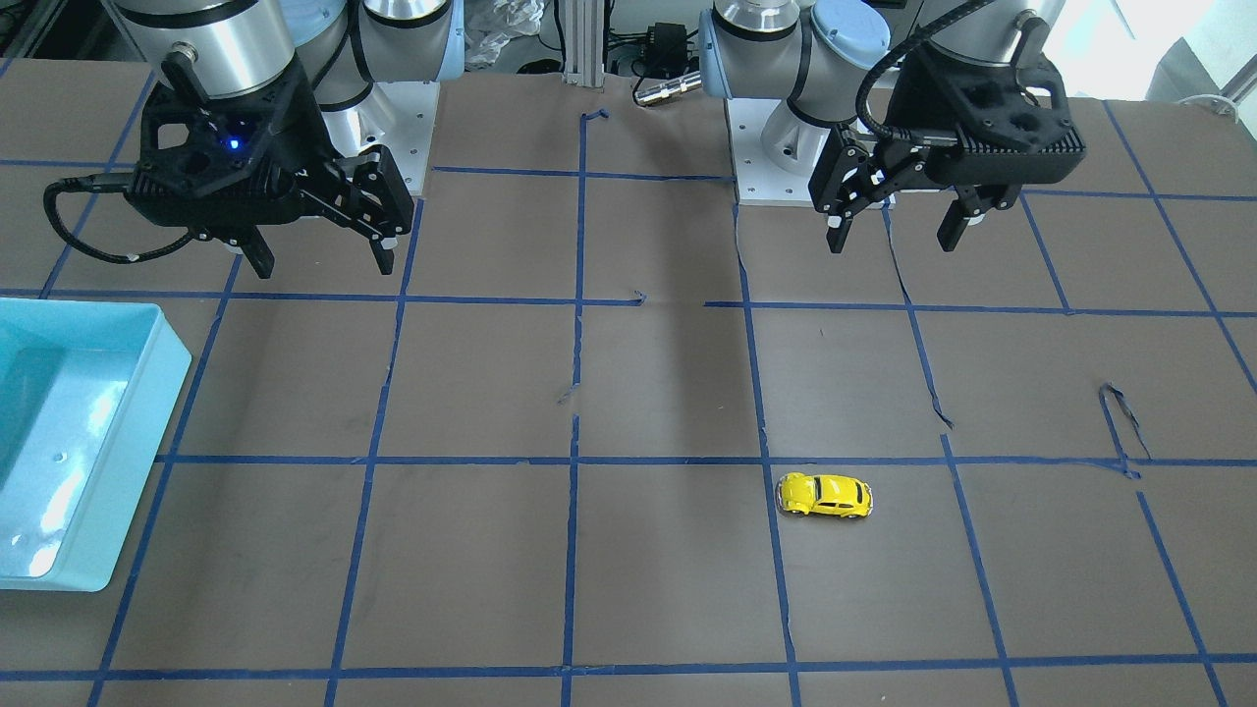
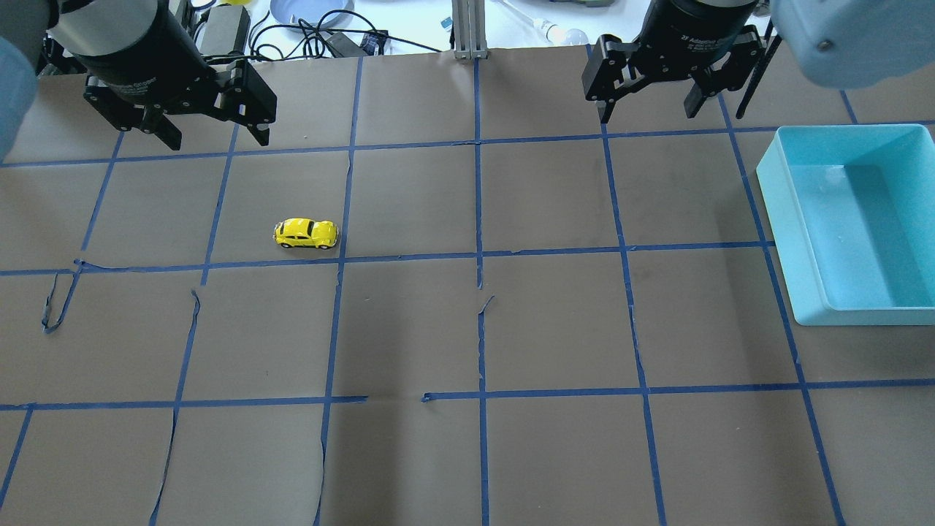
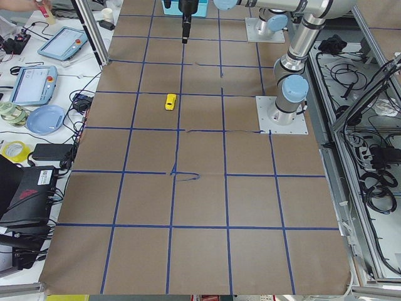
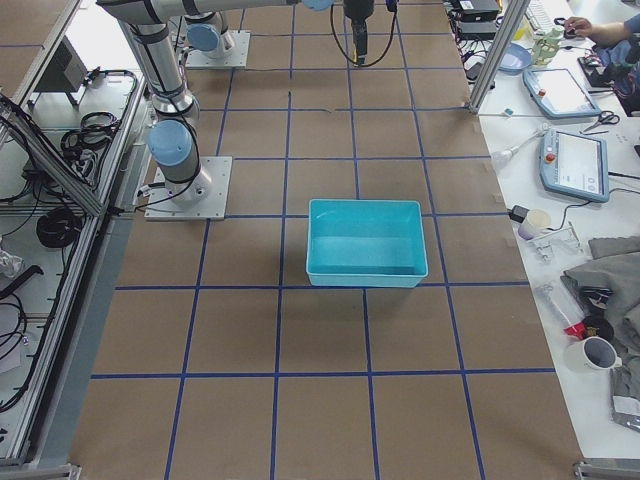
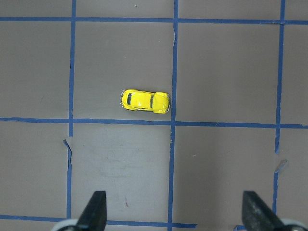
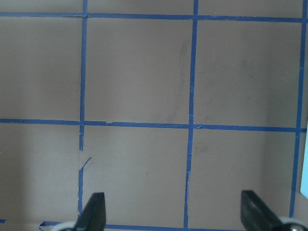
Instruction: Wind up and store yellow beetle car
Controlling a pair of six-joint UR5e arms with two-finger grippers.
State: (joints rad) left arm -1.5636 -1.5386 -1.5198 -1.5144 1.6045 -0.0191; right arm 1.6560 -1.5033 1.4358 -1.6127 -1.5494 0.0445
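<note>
The yellow beetle car rests on its wheels on the brown table, lying alongside a blue tape line. My left gripper hangs open and empty above the table, off to one side of the car and well clear of it. Its wrist view has the car ahead of the spread fingertips. My right gripper is also open and empty, far from the car. In the right wrist view only taped table and a sliver of the teal bin lie beyond its fingertips.
A teal bin with nothing in it sits on the table at my right side. Blue tape divides the brown paper into squares, with a few peeled strips. Cables, tablets and cups sit beyond the table edges.
</note>
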